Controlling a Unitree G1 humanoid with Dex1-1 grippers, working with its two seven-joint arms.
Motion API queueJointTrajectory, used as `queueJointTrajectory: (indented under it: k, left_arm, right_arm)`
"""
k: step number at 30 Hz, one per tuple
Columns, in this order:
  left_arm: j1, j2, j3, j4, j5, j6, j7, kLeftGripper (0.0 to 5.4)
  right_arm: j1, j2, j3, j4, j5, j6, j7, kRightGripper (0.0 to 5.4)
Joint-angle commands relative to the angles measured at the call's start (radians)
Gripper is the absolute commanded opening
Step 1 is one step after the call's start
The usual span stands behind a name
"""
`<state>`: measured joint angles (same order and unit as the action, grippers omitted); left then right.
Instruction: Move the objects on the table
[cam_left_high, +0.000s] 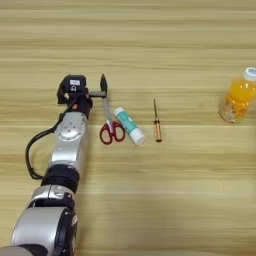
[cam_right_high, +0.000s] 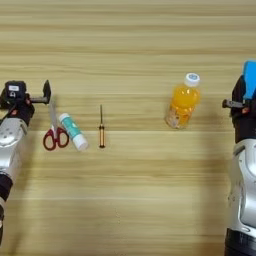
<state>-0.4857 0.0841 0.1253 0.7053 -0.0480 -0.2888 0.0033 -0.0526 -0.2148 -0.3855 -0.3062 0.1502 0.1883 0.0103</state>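
Left gripper (cam_left_high: 95, 90) sits just up and left of the scissors (cam_left_high: 111, 129), its one visible black finger (cam_left_high: 103, 83) standing right beside the tip of the blades. I see only that finger plainly, so I cannot tell how wide the jaws stand, nor whether the blade tip is pinched or merely close.

Taking the scissors as the landmark: they lie with red handles toward the robot and blades pointing away. The glue stick (cam_left_high: 129, 125) lies slantwise just to their right, its near end close to the handles, perhaps touching. The screwdriver (cam_left_high: 157, 122) lies further right, apart from the glue stick, amber handle toward the robot. The bottle (cam_right_high: 183, 101) stands upright well off to the right, white cap on. Beyond it, at the far right edge, the right gripper (cam_right_high: 239, 102) appears to hold the blue block (cam_right_high: 249, 80) raised above the table (cam_right_high: 130, 200); its grip looks closed on the block, though part is cut off.

My guess is that the scissors are the step in hand on the left side, with the block in transit on the right. Next the left gripper would need to settle squarely over the blades or handles without nudging the glue stick alongside.
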Motion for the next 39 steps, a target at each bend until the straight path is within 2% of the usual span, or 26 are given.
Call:
queueJointTrajectory:
  k: [1,9,18,36,38,39]
  left_arm:
    - [0.004,-0.004,-0.001,-0.01,0.001,0.008,0.007,5.4]
    - [0.007,-0.004,-0.001,-0.016,0.0,0.01,0.009,5.4]
    - [0.008,-0.003,0.0,-0.021,-0.001,0.012,0.007,5.4]
    - [0.004,0.003,0.014,-0.018,-0.007,0.015,0.004,5.4]
    - [0.004,0.003,0.015,-0.017,-0.007,0.016,0.003,5.4]
    - [0.004,0.003,0.015,-0.017,-0.007,0.016,0.003,5.4]
  right_arm:
    - [-0.008,-0.015,0.035,0.06,-0.01,0.051,0.015,1.41]
    - [0.001,-0.045,0.129,0.185,-0.07,0.105,0.051,1.41]
    - [-0.004,-0.063,0.151,0.294,-0.107,0.153,0.05,1.41]
    - [-0.025,-0.061,0.166,0.397,-0.099,0.183,0.081,1.41]
    - [-0.025,-0.057,0.165,0.391,-0.1,0.174,0.077,1.78]
    - [-0.026,-0.055,0.163,0.388,-0.104,0.166,0.07,1.8]
